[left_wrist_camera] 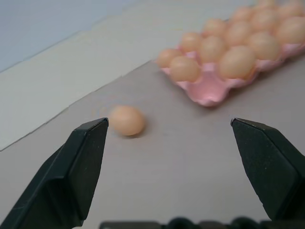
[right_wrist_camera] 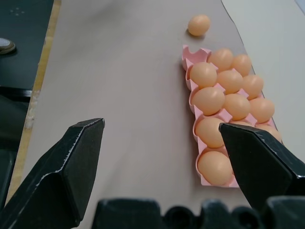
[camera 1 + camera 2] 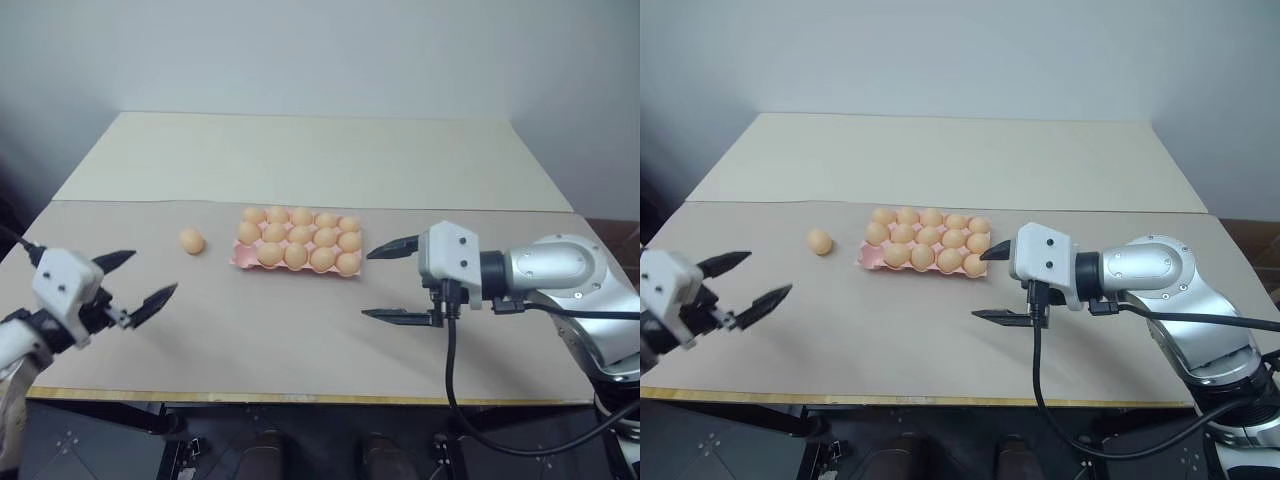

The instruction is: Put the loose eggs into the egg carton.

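Observation:
One loose egg, light orange-tan, lies on the tan mat just left of the egg carton. The carton is a pink tray holding several eggs, with its front-left corner cup empty. My left gripper hovers open near the table's front left, pointing toward the egg, well short of it, with nothing between its fingers. My right gripper stands open just right of the carton's front right corner, pointing left, also holding nothing.
The tan mat covers the near half of the table, and a paler cream surface lies behind it. The table's front edge runs below both arms. A black cable hangs from the right wrist.

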Tool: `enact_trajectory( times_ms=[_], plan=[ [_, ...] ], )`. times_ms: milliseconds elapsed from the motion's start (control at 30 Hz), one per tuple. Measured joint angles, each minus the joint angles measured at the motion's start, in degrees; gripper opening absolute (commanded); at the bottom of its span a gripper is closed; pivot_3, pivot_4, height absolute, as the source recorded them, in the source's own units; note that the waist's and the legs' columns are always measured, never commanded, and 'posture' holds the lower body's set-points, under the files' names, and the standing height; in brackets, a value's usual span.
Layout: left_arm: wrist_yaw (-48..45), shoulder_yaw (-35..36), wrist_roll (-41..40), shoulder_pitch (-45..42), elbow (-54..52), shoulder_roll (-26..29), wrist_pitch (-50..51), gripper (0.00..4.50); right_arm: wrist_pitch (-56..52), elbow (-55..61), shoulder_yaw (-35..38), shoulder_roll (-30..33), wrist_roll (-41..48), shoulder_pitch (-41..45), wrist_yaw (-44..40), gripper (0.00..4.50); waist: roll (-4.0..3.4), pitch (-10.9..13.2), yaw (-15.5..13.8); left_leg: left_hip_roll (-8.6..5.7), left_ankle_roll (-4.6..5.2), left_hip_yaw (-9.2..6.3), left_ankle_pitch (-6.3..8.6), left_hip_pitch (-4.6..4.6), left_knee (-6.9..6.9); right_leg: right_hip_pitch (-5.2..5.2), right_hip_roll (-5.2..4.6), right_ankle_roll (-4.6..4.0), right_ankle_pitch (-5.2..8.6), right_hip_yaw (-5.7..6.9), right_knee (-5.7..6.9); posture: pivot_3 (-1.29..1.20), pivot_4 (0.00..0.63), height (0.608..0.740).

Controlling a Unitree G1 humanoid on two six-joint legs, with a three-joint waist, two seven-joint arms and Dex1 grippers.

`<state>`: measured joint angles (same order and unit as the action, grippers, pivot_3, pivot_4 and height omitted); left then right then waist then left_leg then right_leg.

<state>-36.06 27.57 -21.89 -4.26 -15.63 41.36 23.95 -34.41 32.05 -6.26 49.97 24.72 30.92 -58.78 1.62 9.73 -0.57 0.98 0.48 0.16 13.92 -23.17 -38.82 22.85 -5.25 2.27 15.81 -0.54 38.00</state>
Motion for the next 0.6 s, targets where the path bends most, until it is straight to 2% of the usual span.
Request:
enact_trajectory(
  times_ms=[100, 267, 600],
  plan=[
    [8.03, -4.39, 3.23, -8.44, 5.44, -4.22, 2.59, 4.48, -0.09, 0.14, -0.02, -0.05, -0.19, -0.08, 0.66, 4.50, 0.11, -0.06, -0.01, -0.04, 0.00, 0.01, 0.00, -0.03, 0.02, 0.02, 0.00, 0.01, -0.01, -0.04, -0.02, 0.00, 0.150, 0.740],
    [15.44, -11.18, 7.77, -18.10, 15.39, -9.66, 2.72, 4.48, -1.30, 1.56, 0.12, 0.06, -0.42, -0.24, 2.69, 4.50, 0.15, -0.09, 0.03, -0.05, 0.00, 0.03, 0.00, -0.25, 0.04, 0.27, 0.00, 0.01, -0.01, -0.09, 0.01, 0.00, 0.150, 0.740],
    [21.97, -14.18, 12.71, -26.08, 28.90, -13.05, 2.24, 4.48, -4.66, 5.02, 2.28, 2.23, -0.30, -3.06, 5.23, 4.50, 0.16, -0.09, 0.17, -0.06, 0.00, 0.03, 0.00, -0.23, 0.02, 0.25, 0.00, 0.02, -0.01, -0.10, 0.03, 0.00, 0.150, 0.740]
  ],
)
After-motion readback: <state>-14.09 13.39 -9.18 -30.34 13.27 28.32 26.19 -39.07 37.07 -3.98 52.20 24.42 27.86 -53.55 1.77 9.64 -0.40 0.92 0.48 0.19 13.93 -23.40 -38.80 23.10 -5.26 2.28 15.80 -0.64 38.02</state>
